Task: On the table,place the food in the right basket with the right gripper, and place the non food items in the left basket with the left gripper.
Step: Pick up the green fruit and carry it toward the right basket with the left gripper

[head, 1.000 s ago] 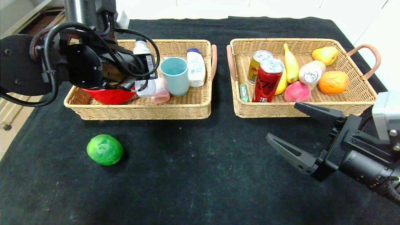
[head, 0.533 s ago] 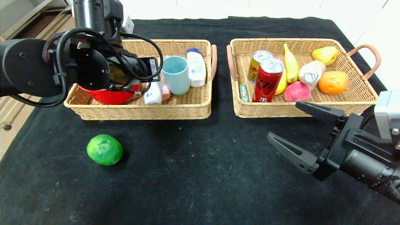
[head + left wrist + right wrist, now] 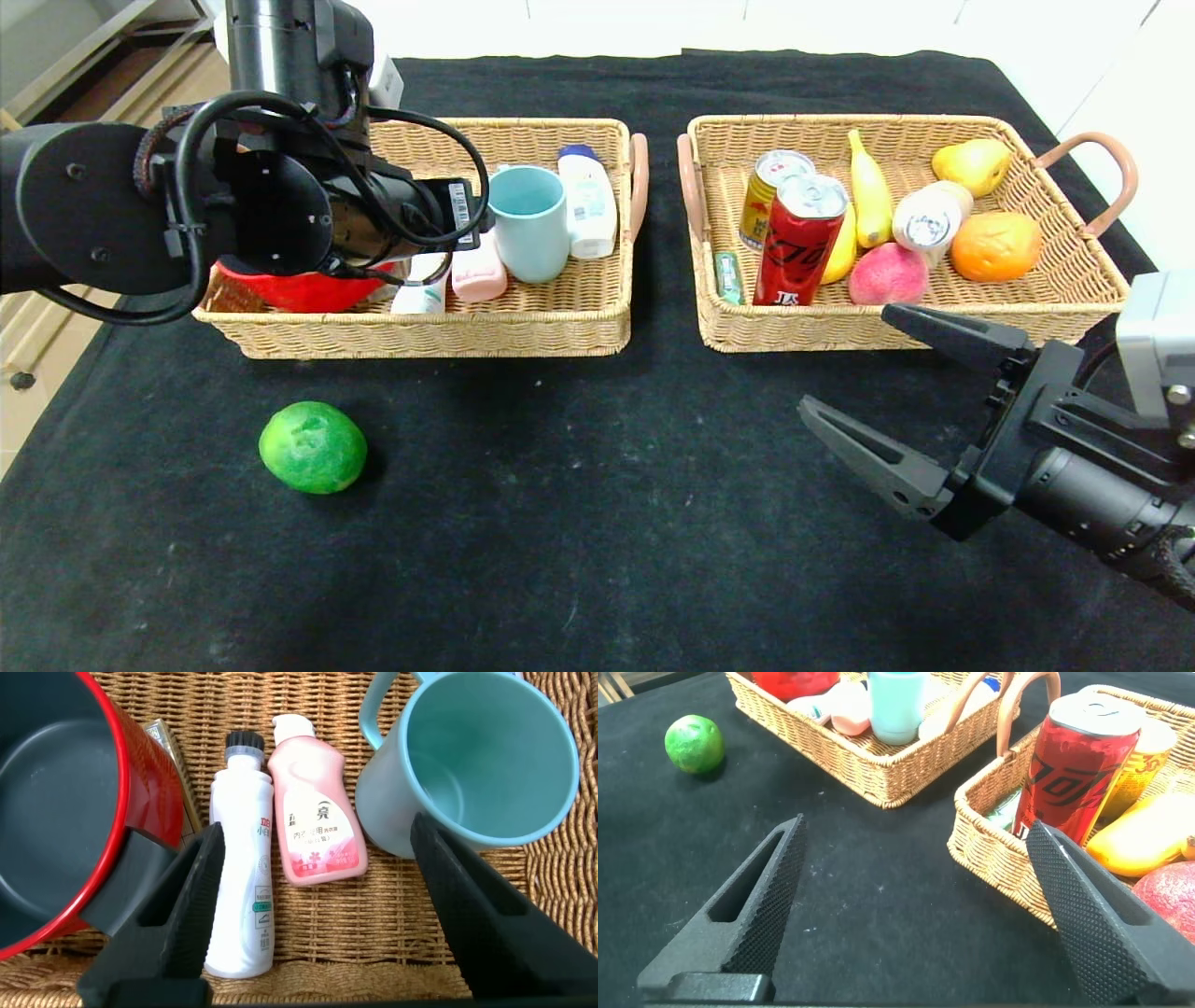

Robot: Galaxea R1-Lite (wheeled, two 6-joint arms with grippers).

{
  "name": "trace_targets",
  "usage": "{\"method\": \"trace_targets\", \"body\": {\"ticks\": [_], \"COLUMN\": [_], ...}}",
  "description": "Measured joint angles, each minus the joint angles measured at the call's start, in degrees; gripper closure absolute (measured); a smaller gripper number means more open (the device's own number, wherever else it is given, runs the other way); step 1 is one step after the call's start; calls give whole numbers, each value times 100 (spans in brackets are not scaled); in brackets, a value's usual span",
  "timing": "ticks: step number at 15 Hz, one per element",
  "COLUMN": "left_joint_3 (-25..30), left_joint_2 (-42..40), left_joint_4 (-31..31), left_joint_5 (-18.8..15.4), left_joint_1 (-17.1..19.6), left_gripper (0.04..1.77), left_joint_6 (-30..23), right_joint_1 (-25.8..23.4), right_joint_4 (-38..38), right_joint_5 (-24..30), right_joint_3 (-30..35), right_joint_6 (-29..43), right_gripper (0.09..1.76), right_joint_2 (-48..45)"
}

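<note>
- The left gripper (image 3: 308, 915) hovers over the left basket (image 3: 523, 327), which sits toward the far left part of the table (image 3: 597, 523). Its jaws are spread wide and hold nothing.
- Between those fingers, on the basket floor, lie a white bottle (image 3: 241, 868) and a pink bottle (image 3: 313, 812), side by side and touching. A red bowl (image 3: 65, 812) sits on one side of them, a teal cup (image 3: 467, 761) on the other.
- The right gripper (image 3: 887, 392) hangs above the table near the right edge, just in front of the right basket (image 3: 896, 327). Its fingers are wide apart and empty.
- The right basket holds a red can (image 3: 798, 243), a banana (image 3: 870, 201), an orange (image 3: 997, 245) and other food.
- A green lime (image 3: 313, 446) rests on the table toward the near left corner, in front of the left basket and apart from it.
</note>
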Motion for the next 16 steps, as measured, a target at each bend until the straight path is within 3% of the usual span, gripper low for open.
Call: {"method": "trace_targets", "body": {"ticks": [6,12,16], "left_joint_3": [299,1409,1883], "left_joint_2": [-238,-1130,-1822], "left_joint_4": [65,107,935], "left_joint_5": [38,-33,-88], "left_joint_1": [-50,-430,-802], "left_gripper": [21,15,13], "left_joint_6": [-11,277,356], "right_joint_1": [0,17,26], "right_joint_4": [2,0,2], "right_joint_5": [-7,-2,-5], "right_joint_3": [0,22,34], "right_joint_6": [-4,-9,-12], "right_gripper": [14,14,14], "right_joint_2": [2,11,24]}}
